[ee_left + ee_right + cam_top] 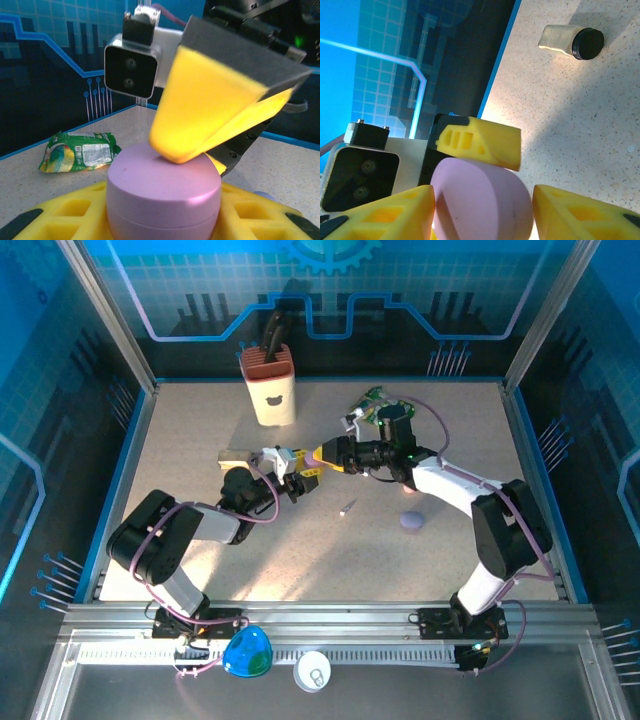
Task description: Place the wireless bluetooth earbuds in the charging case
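Observation:
The charging case [164,195] is a round lilac box with its lid closed, held off the table between the yellow fingers [45,220] of my left gripper [292,483], which is opening. My right gripper [318,462] meets it from the other side. One right finger [210,115] rests on the lid. In the right wrist view the case [480,205] lies between the right fingers [585,215], with a gap on one side, so that gripper is open. A tiny pale bit [347,507], perhaps an earbud, lies on the table.
A lilac oval pebble [412,521] lies right of centre. A cream holder [270,385] stands at the back, a green packet [372,400] lies beside the right arm, and a jar [570,42] lies on its side. A blue object [247,653] and a white disc [312,672] sit on the front rail.

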